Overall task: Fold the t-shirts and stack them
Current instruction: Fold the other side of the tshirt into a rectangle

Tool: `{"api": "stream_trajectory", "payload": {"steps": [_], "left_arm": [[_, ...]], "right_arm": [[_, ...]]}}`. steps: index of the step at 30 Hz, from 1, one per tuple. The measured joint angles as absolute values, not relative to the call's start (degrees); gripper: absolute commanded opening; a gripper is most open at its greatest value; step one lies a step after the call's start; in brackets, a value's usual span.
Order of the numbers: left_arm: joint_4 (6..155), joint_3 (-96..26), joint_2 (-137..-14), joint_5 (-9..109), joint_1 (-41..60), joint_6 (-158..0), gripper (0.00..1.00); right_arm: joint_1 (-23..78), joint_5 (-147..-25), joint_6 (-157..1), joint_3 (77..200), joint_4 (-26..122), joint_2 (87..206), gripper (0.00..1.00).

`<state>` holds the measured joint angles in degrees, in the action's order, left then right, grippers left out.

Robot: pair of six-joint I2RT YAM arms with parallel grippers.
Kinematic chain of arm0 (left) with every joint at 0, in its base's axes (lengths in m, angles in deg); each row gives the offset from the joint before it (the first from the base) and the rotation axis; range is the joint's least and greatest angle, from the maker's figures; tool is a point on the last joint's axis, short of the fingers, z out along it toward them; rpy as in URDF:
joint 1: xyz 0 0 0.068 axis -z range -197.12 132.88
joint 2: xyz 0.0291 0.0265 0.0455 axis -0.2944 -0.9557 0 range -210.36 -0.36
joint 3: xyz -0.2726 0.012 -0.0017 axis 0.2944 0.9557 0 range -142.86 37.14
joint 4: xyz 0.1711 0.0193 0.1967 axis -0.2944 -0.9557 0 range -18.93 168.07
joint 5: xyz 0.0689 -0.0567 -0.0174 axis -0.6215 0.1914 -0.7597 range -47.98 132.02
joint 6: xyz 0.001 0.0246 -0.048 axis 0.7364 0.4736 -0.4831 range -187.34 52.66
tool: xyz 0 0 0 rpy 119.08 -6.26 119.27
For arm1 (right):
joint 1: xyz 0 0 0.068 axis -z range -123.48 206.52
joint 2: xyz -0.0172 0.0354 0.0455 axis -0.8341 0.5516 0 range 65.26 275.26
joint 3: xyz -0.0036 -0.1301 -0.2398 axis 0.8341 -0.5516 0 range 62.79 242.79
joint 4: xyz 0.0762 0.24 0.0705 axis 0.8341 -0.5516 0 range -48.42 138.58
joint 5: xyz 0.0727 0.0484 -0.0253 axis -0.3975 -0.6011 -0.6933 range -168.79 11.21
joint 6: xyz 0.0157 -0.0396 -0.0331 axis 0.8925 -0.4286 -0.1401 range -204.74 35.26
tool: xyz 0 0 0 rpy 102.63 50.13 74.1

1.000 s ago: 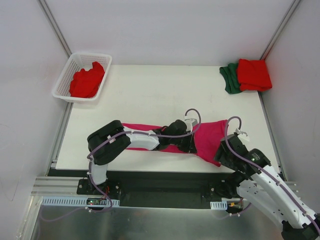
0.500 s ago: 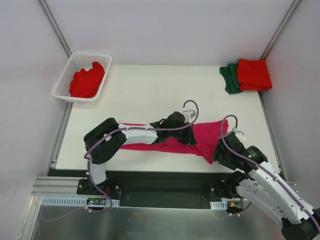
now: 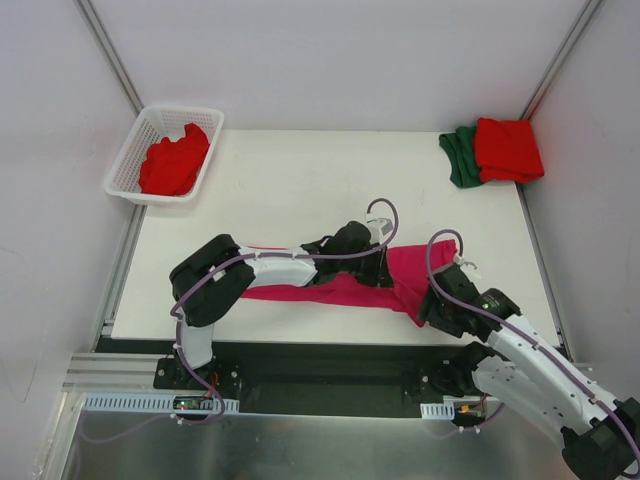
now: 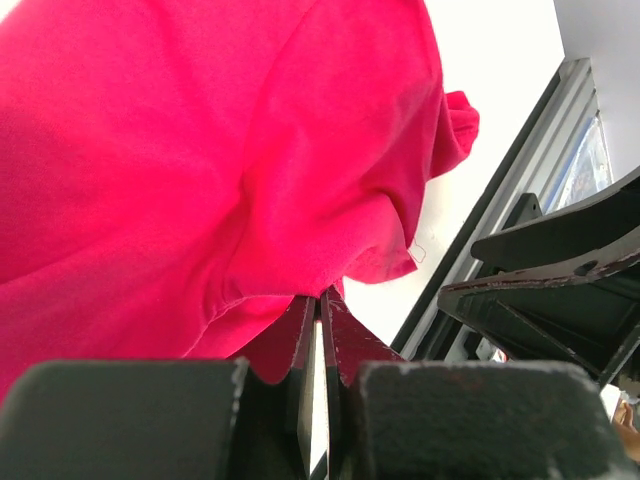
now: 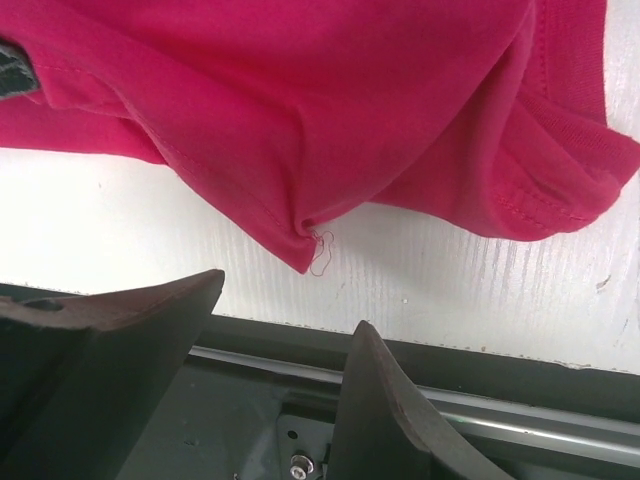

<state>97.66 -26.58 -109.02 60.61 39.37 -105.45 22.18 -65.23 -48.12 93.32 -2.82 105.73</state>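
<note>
Left gripper (image 4: pixel 320 300): closed tight, pinching a fold of the pink t-shirt (image 3: pixel 412 272), which lies stretched along the near edge of the tabletop (image 3: pixel 300 190). Right gripper (image 5: pixel 285 340): jaws apart, holding nothing, just beside the shirt's near right corner. Folded red t-shirt (image 3: pixel 508 148) partly overlies green t-shirt (image 3: pixel 458 160) at the far right corner.

The top view shows four shirts. One is a magenta shirt (image 3: pixel 420 275) at 5 o'clock on the table (image 3: pixel 300 190). Two are red: a red shirt (image 3: pixel 172 165) at 10 o'clock and a second red shirt (image 3: pixel 508 148) at 2 o'clock. One is a green shirt (image 3: pixel 458 158), also at 2 o'clock. There is one basket (image 3: pixel 127 160), one table and two arms, a left arm (image 3: pixel 250 275) and a right arm (image 3: pixel 530 360).
</note>
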Motion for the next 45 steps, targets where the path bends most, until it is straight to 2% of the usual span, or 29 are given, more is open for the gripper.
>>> {"api": "stream_trajectory", "payload": {"steps": [8,12,18,45], "left_arm": [[97.20,-26.58,-109.09,61.05,38.65,-105.45,0.00],[97.20,-26.58,-109.11,61.05,38.63,-105.47,0.00],[97.18,-26.58,-109.11,61.03,38.63,-105.47,0.00],[97.18,-26.58,-109.11,61.24,38.25,-105.49,0.00]], "right_arm": [[21.61,-65.95,-48.14,91.92,-0.07,108.44,0.57],[21.11,-66.14,-48.18,91.87,0.85,109.20,0.49],[20.73,-66.23,-48.31,91.33,1.90,109.92,0.43],[18.77,-65.73,-47.92,87.61,7.39,112.63,0.42]]}}
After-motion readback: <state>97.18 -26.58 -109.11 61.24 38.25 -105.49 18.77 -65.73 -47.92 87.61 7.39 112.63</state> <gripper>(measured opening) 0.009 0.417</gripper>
